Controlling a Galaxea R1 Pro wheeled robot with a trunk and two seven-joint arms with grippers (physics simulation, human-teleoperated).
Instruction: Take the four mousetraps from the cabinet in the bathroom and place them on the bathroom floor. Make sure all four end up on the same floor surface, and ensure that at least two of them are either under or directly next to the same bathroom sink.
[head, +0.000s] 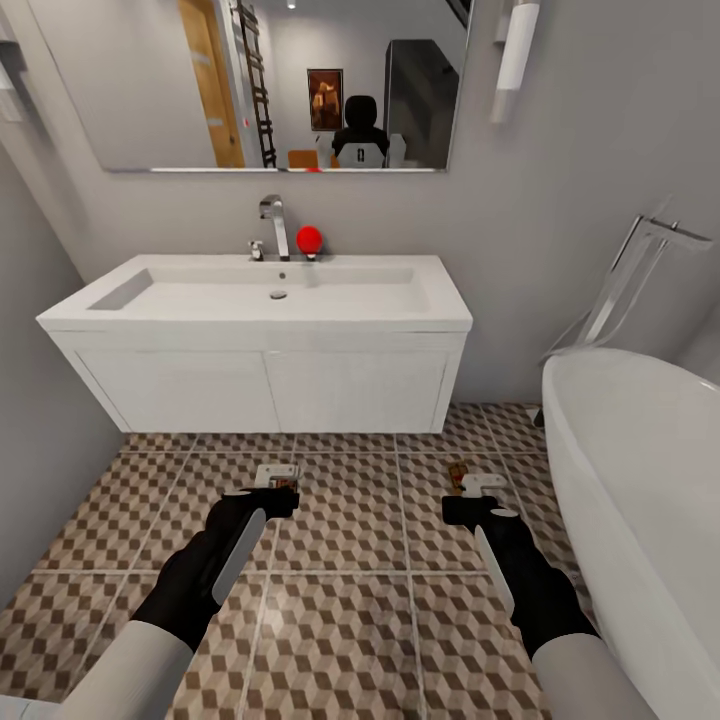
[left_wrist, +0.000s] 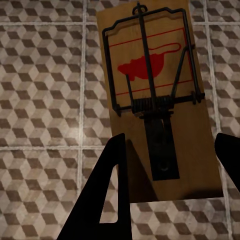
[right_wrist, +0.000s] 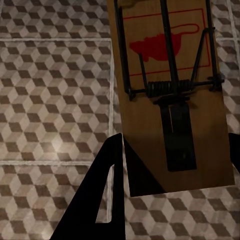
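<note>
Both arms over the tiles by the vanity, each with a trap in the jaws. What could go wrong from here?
1. In the head view both mousetraps, left and right, seem held above the bathroom floor; released from here they may bounce or flip.
2. The right gripper is close to the bathtub; swinging outward could hit its rim.
3. Both sit a tile row out from the sink; dropped here, they may not count as next to it.
</note>
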